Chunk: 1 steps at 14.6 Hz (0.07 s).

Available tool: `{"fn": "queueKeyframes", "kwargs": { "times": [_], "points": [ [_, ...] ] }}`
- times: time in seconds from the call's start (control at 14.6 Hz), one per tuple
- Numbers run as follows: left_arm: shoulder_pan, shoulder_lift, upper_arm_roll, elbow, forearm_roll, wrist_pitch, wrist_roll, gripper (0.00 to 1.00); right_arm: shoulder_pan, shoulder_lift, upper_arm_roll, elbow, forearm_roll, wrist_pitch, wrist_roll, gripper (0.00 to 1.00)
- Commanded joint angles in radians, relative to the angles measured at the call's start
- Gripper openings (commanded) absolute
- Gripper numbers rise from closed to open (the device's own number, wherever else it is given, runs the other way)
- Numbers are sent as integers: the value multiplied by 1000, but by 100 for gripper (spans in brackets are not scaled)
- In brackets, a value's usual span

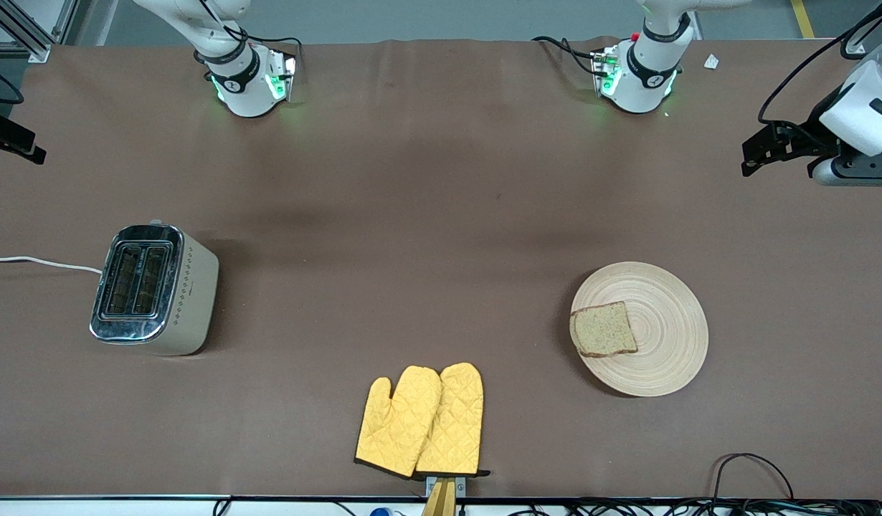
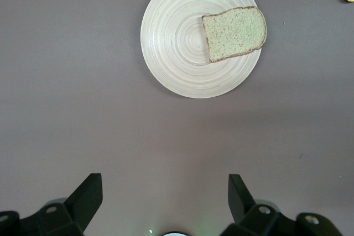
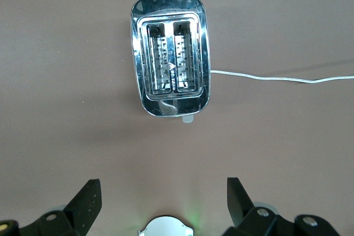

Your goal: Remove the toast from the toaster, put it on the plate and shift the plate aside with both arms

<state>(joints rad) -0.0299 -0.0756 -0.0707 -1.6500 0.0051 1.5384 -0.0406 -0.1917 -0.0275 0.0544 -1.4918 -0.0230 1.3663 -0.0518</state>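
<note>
The toast (image 1: pixel 604 330) lies flat on the plate (image 1: pixel 663 287), off-centre, its crust reaching the rim on the side toward the right arm's end of the table; its slightly longer axis runs along the table's length. The plate rests on the brown table (image 1: pixel 427 215) toward the left arm's end. The left gripper (image 2: pixel 166 192) hangs high over bare table, pointing straight down, fingers (image 2: pixel 86 194) spread wide and holding nothing. The right gripper (image 3: pixel 163 192) hangs the same way, wide apart and empty, over bare table near the toaster (image 1: pixel 154 290), whose two slots face up. A pair of yellow oven mitts (image 1: pixel 421 421) lies nearest the front camera, between toaster and plate.
</note>
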Motion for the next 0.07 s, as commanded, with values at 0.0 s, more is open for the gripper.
{"fn": "queueKeyframes", "kwargs": {
  "times": [0.0],
  "points": [
    [-8,10,0,30,19,-20,4,100,-17,-20,10,-10,0,-7,-13,100]
  ]
}}
